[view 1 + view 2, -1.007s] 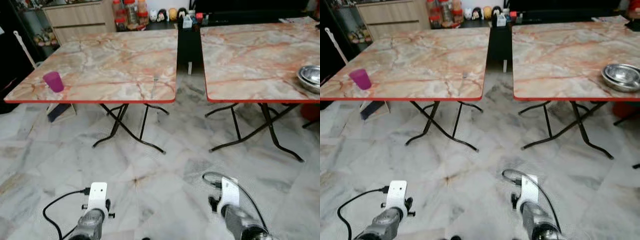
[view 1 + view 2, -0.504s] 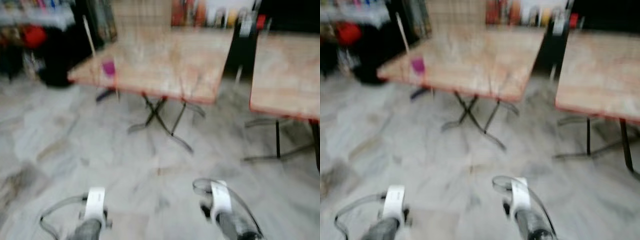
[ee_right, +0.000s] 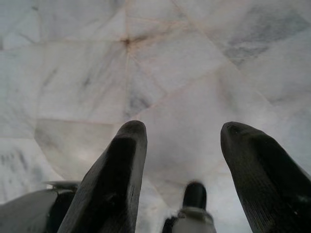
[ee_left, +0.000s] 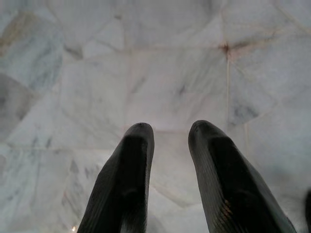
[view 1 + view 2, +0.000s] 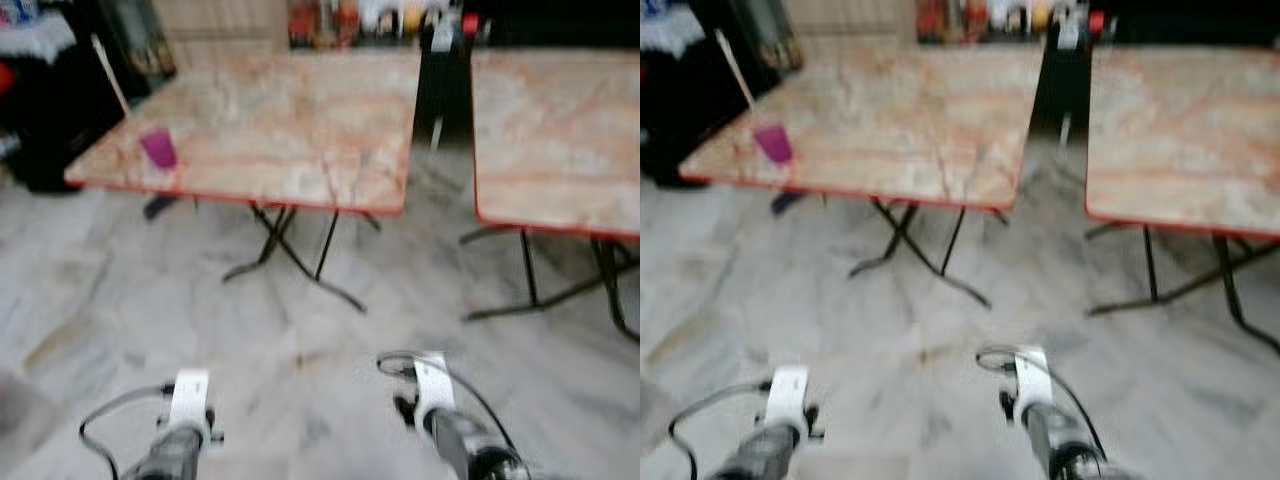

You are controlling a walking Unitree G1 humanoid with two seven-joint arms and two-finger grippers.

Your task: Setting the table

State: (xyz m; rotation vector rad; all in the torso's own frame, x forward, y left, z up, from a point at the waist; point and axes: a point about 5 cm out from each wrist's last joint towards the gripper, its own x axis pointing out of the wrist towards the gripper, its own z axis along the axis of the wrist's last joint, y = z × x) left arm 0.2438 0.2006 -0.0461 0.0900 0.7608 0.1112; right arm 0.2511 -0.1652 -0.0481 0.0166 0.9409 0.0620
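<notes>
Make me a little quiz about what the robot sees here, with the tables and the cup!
1. True or false: the purple cup stands on the left table.
2. Which gripper has its fingers wider apart: A) left gripper B) right gripper?
3. Fill in: both grippers point down at the marble ____.

Key
1. True; the cup sits near that table's front left corner.
2. B; both are open and hold nothing.
3. floor.

Camera swung left, purple cup [image 5: 158, 148] apparently unmoved, view blurred
</notes>
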